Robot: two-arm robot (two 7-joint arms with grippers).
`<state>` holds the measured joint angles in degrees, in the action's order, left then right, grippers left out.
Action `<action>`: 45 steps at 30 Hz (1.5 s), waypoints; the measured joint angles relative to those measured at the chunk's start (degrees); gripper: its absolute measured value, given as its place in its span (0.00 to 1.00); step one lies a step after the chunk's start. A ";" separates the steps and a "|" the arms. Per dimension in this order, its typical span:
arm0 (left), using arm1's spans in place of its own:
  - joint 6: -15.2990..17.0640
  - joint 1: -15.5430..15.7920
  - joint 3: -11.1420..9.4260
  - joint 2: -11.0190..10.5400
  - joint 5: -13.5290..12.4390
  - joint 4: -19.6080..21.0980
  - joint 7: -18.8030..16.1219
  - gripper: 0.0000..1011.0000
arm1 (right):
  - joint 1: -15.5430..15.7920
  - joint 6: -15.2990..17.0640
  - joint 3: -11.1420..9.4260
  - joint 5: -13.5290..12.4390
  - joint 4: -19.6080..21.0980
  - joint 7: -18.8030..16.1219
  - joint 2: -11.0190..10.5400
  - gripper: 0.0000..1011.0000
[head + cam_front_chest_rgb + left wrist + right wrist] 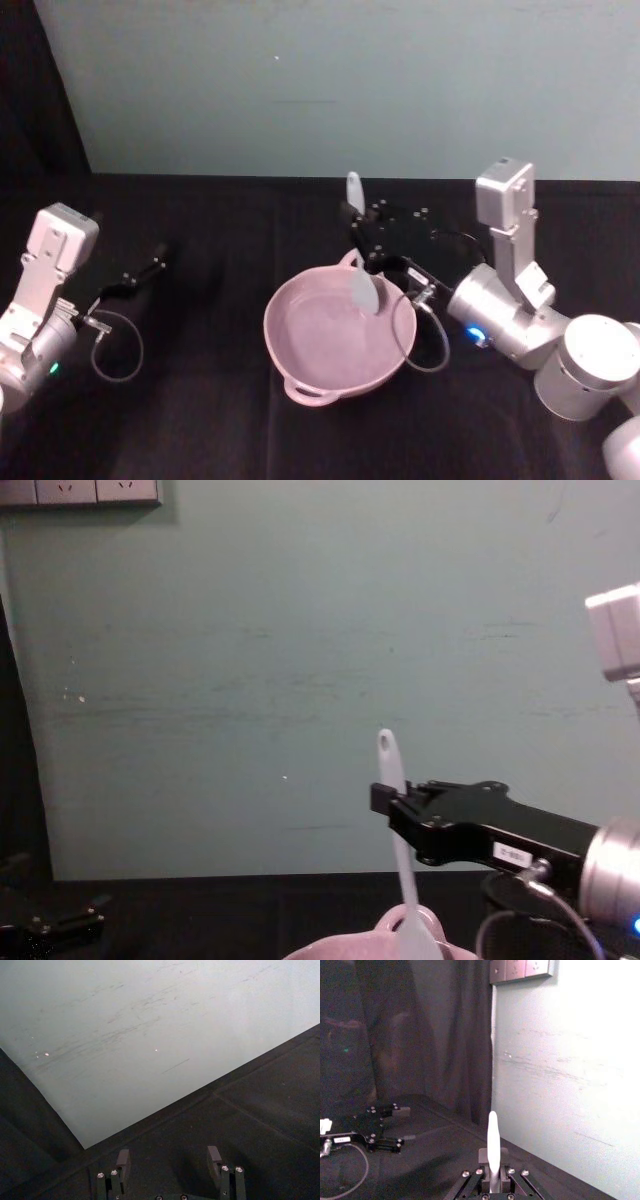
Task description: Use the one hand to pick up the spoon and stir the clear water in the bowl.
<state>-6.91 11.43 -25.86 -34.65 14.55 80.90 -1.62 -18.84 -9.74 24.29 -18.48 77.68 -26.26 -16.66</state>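
The pale pink bowl (pixel 272 335) sits mid-table, its loop handle and rim low in the chest view (pixel 330 950). My right gripper (pixel 358 232) reaches over the bowl's far rim and is shut on the white spoon (pixel 364 288). The spoon stands nearly upright, its flat head down inside the bowl and its handle end with the hole pointing up. From the side, the right gripper (pixel 385 800) clamps the spoon (pixel 395 810) at mid-handle. In the right wrist view the spoon (pixel 492 1132) rises from the right gripper (pixel 492 1160). My left gripper (pixel 140 272) rests open at the table's left, nothing between its fingers (pixel 122 1159).
A black cloth covers the table, and a pale green wall stands close behind it. Loose cables hang by each wrist: one (pixel 118 345) on the left, one (pixel 430 340) beside the bowl's right rim. Dark curtain at the far left.
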 joint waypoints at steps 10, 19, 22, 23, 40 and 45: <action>0.00 0.00 0.00 0.00 0.00 0.00 0.00 0.99 | 4.84 1.02 -1.29 -0.43 5.48 -0.34 -2.48 0.11; 0.00 0.00 0.00 0.00 0.00 0.00 0.00 0.99 | 5.82 0.30 1.36 -1.47 6.29 -3.21 -1.43 0.11; 0.00 0.00 0.00 0.00 0.00 0.00 0.00 0.99 | 5.00 0.02 2.24 -1.66 5.06 -3.91 -0.64 0.11; 0.00 0.00 0.00 0.00 0.00 0.00 0.00 0.99 | 4.28 -0.13 2.80 -1.79 4.12 -4.34 -0.02 0.11; 0.00 0.00 0.00 0.00 0.00 0.00 0.00 0.99 | -3.39 -2.80 3.86 -1.93 -7.19 -4.73 4.58 0.11; 0.00 0.00 0.00 0.00 0.00 0.00 0.00 0.99 | -3.55 -3.04 2.73 -1.65 -7.71 -3.64 4.16 0.11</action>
<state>-6.91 11.43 -25.86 -34.65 14.55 80.90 -1.62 -22.39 -12.79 27.02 -20.12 69.97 -29.90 -12.50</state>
